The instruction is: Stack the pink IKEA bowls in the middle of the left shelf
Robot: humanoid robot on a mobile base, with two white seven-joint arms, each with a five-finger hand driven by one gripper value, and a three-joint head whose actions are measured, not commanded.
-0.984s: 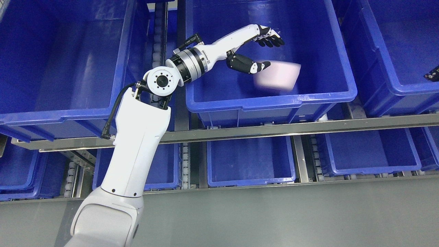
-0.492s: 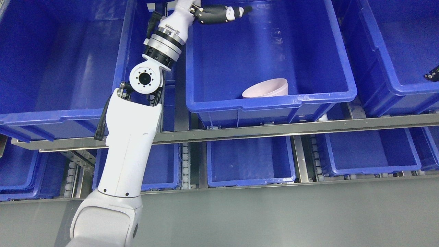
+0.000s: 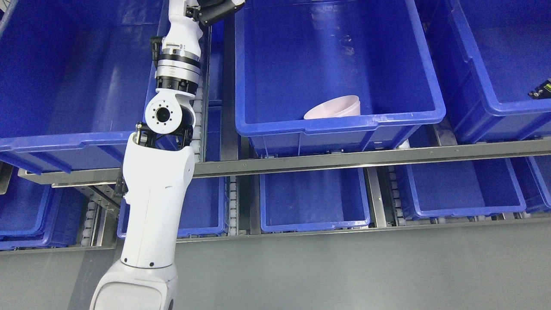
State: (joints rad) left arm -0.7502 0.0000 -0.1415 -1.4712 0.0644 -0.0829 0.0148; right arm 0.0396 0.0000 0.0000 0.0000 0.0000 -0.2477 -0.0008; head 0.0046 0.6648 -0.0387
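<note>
Pale pink bowls [image 3: 333,107] lie tilted on their side in the middle blue bin [image 3: 340,122] of the upper shelf, against its front wall; two rims seem nested, and the wall hides the lower part. My left arm [image 3: 155,189] rises from the bottom left past the gap between the left and middle bins. Only the dark base of my left hand [image 3: 215,10] shows at the top edge, well up and left of the bowls and apart from them. A small dark piece of my right hand [image 3: 541,90] shows at the right edge.
A large blue bin [image 3: 73,142] stands to the left of the arm and another blue bin [image 3: 495,112] to the right. A metal shelf rail [image 3: 344,161] runs below them, with smaller blue bins [image 3: 314,198] on the lower level and grey floor beneath.
A second ago a blurred pink bowl was in mid-air beside my left hand; it now rests in the middle bin. The hand rose up and left, mostly leaving the picture.
</note>
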